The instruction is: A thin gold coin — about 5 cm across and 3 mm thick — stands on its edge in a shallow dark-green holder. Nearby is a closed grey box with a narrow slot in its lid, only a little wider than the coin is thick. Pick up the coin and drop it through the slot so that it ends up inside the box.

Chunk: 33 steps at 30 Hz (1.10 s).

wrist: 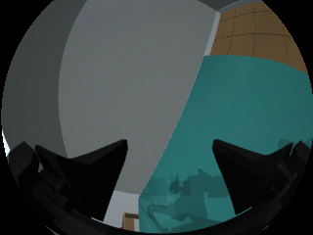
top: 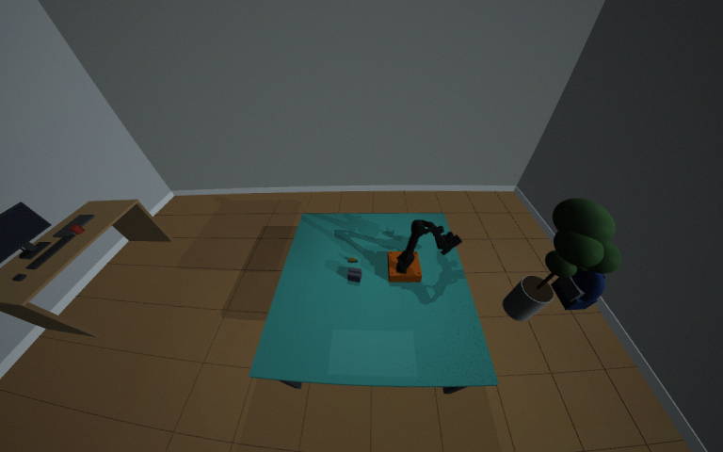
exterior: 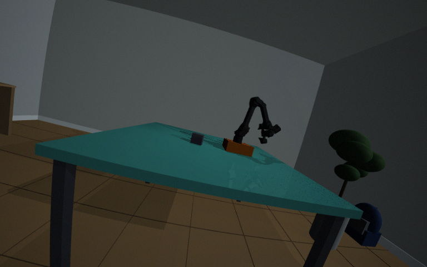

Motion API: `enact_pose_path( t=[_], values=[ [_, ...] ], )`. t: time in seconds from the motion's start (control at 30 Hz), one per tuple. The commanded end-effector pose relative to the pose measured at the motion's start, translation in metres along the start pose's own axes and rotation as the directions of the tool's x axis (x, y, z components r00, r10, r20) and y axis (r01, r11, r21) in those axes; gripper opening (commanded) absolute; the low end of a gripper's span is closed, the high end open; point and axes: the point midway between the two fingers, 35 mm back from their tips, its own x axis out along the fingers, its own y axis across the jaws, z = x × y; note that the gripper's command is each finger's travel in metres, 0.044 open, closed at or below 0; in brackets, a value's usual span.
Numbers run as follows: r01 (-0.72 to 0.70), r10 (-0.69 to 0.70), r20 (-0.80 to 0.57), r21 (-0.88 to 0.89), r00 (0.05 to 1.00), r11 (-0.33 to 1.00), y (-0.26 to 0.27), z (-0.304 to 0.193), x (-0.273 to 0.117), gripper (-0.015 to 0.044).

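On holder (top: 352, 261), gold coin (top: 352, 259), upright

Coin (top: 352, 259) apparently just behind box (top: 354, 274), on table (top: 373, 330).

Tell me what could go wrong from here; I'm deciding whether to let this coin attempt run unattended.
1. The open gripper hangs on the far side of the orange base from the coin, so the arm must swing across its own mount, and a careless path could clip it.
2. The grey box sits close beside the coin; wide fingers coming down could bump the box or knock the coin off its edge.
3. The wrist view shows neither coin nor box, so alignment cannot yet be checked there.
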Motion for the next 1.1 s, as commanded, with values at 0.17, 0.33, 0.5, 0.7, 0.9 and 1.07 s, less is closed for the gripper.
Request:
enact_pose_path(
  t=[0.17,0.33,0.5,0.7,0.9,1.07],
  values=[
    [0.031,-0.033,-0.106,-0.023,0.994,0.999,0.007,-0.015,0.041,0.0243],
    [0.065,-0.095,-0.257,-0.123,0.962,0.990,0.024,-0.048,0.100,0.0161],
    [0.065,-0.168,-0.423,-0.248,0.890,0.967,0.039,-0.101,0.154,0.0161],
    [0.015,-0.269,-0.604,-0.391,0.750,0.920,0.061,-0.185,0.198,0.0161],
    [-0.107,-0.383,-0.723,-0.531,0.575,0.840,0.086,-0.279,0.214,0.0161],
    [-0.257,-0.495,-0.761,-0.623,0.420,0.739,0.104,-0.356,0.205,0.0161]
  ],
)
